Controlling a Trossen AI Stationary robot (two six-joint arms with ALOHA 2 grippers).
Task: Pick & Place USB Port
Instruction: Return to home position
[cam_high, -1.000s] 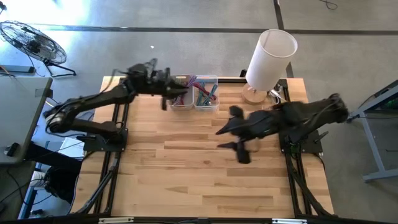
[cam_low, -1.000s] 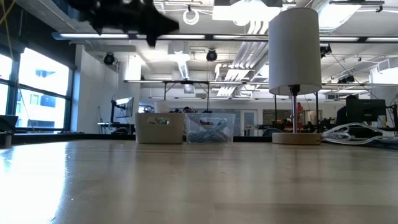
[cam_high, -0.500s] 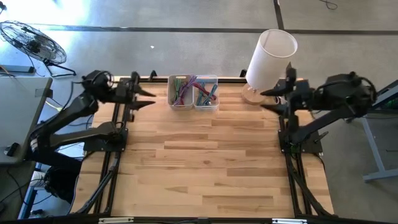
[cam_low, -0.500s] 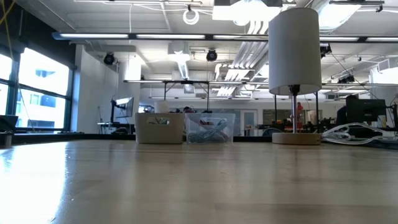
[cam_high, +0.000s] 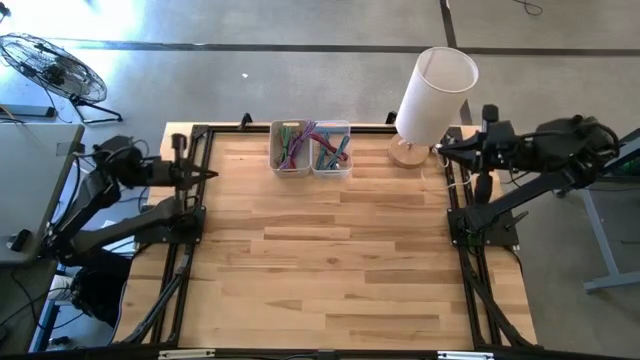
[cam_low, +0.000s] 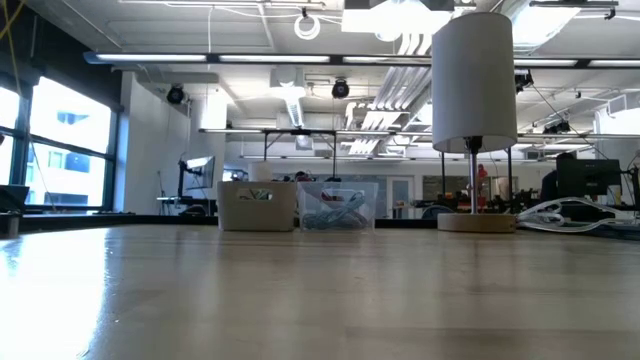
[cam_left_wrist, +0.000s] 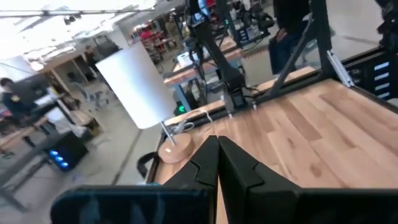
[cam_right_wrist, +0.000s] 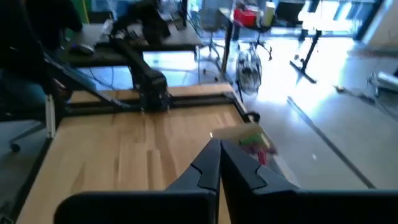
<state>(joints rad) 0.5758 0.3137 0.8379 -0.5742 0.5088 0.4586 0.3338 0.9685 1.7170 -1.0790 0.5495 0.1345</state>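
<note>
Two small bins stand side by side at the table's far edge, the beige left bin (cam_high: 291, 147) and the clear right bin (cam_high: 331, 148), both holding coloured cables and small parts. I cannot pick out a USB port among them. My left gripper (cam_high: 205, 172) hangs shut over the table's left edge, pointing toward the table's right; its joined fingers (cam_left_wrist: 217, 155) hold nothing. My right gripper (cam_high: 441, 149) hangs shut over the right edge beside the lamp, pointing toward the table's left, its fingers (cam_right_wrist: 219, 155) also holding nothing. The low view shows the bins (cam_low: 300, 205) and neither gripper.
A white-shaded lamp (cam_high: 432, 100) on a round wooden base stands at the far right corner, close to my right gripper. Black arm frames run along the left side (cam_high: 190, 215) and the right side (cam_high: 470, 235). The wooden tabletop (cam_high: 320, 260) lies bare between them.
Both arms have drawn back from over the table. My left gripper went from above the bins to the left edge, and my right gripper from the table's middle to the right edge near the lamp. Both have shut. The bins have stayed put.
</note>
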